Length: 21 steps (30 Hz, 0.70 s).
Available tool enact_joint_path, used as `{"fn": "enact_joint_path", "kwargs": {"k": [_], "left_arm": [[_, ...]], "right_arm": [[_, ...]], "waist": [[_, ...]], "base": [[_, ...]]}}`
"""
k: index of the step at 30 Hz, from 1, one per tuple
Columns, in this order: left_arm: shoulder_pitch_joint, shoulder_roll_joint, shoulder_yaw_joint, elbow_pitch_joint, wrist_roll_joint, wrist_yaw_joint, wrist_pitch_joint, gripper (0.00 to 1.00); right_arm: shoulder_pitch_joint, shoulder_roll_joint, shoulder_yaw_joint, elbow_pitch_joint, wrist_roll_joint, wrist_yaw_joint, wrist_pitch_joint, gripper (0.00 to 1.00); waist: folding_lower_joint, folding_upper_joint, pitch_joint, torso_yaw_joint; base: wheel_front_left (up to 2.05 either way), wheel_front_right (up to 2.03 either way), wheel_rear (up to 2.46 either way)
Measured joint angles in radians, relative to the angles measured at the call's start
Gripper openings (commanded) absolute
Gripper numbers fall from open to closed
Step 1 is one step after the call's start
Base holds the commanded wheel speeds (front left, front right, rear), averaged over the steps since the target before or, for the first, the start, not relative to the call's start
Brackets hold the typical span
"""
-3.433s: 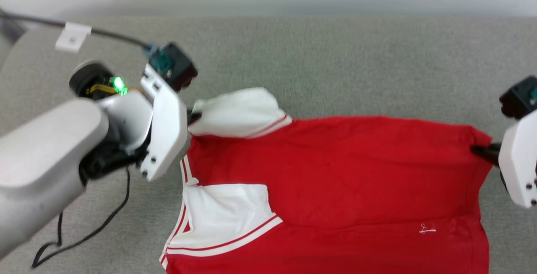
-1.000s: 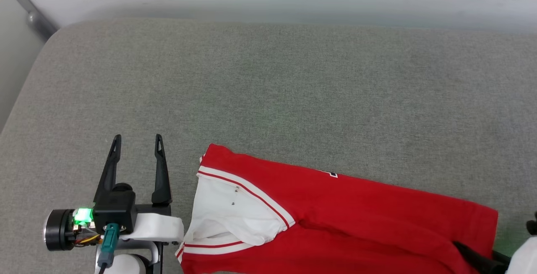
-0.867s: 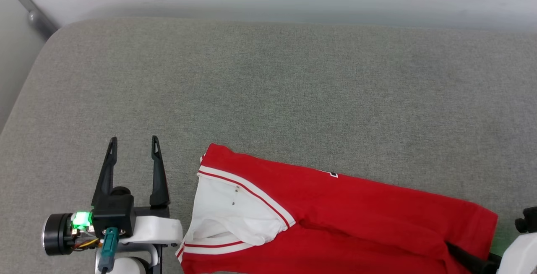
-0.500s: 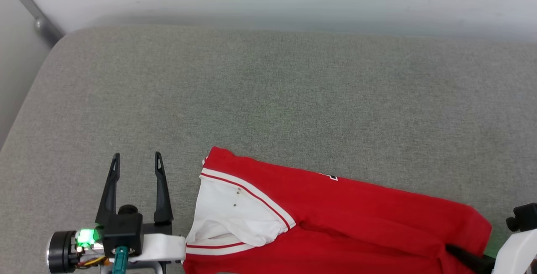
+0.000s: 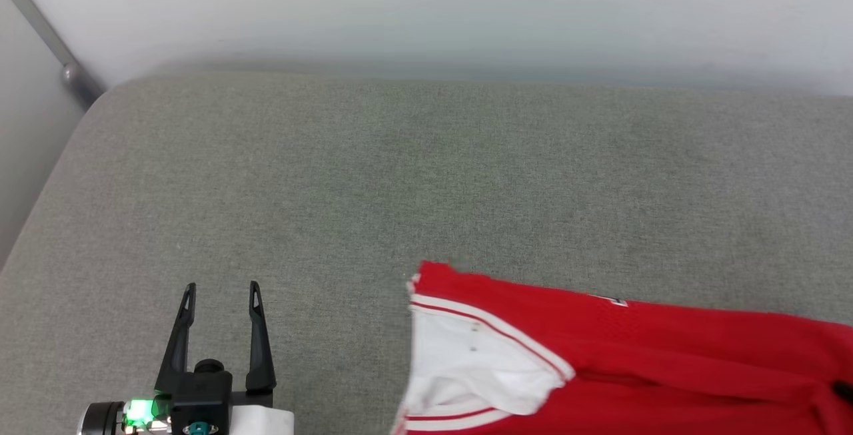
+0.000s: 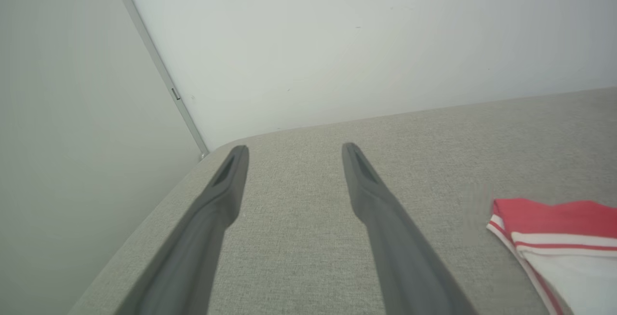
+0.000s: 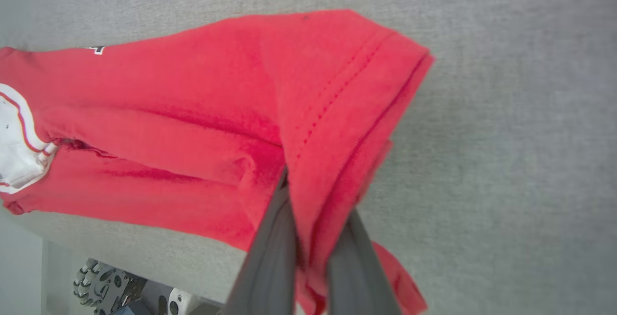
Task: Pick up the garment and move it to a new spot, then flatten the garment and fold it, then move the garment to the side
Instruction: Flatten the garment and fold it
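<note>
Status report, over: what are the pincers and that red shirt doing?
Left pincer open, empty. Right pincer shut on garment hem. Garment folded on grey cushion. Nothing blocking.

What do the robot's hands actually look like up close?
The left gripper has two long, dark, tapering fingers with a narrow slot near each tip, rising from a black block. Behind it sit a white shell, a glowing green light and a teal plug. The right gripper has the same dark grey fingers.
</note>
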Motion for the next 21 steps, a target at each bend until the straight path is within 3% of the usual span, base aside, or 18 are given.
{"fn": "enact_joint_path", "kwargs": {"k": [5, 9, 13, 21], "left_arm": [[0.013, -0.002, 0.007, 0.002, 0.008, -0.013, 0.000, 1.00], [0.019, -0.005, 0.007, 0.005, 0.011, -0.021, 0.000, 1.00], [0.022, -0.007, 0.009, 0.008, 0.016, -0.025, 0.000, 1.00], [0.031, -0.011, 0.015, 0.009, 0.016, -0.038, 0.000, 1.00]], "right_arm": [[0.009, -0.058, -0.059, 0.063, -0.056, 0.000, 0.025, 0.00], [0.008, -0.065, -0.077, 0.053, -0.080, 0.000, 0.043, 0.00], [0.014, -0.059, -0.062, -0.062, -0.084, 0.000, 0.062, 0.00], [0.026, -0.023, 0.022, -0.408, -0.040, 0.000, 0.152, 0.00]], "waist": [[0.0000, 0.0000, -0.006, -0.004], [0.0000, 0.0000, -0.007, -0.010], [0.0000, 0.0000, -0.010, -0.017], [0.0000, 0.0000, -0.006, -0.026]], "base": [[0.00, 0.00, 0.00], [0.00, 0.00, 0.00], [0.00, 0.00, 0.00], [0.00, 0.00, 0.00]]}}
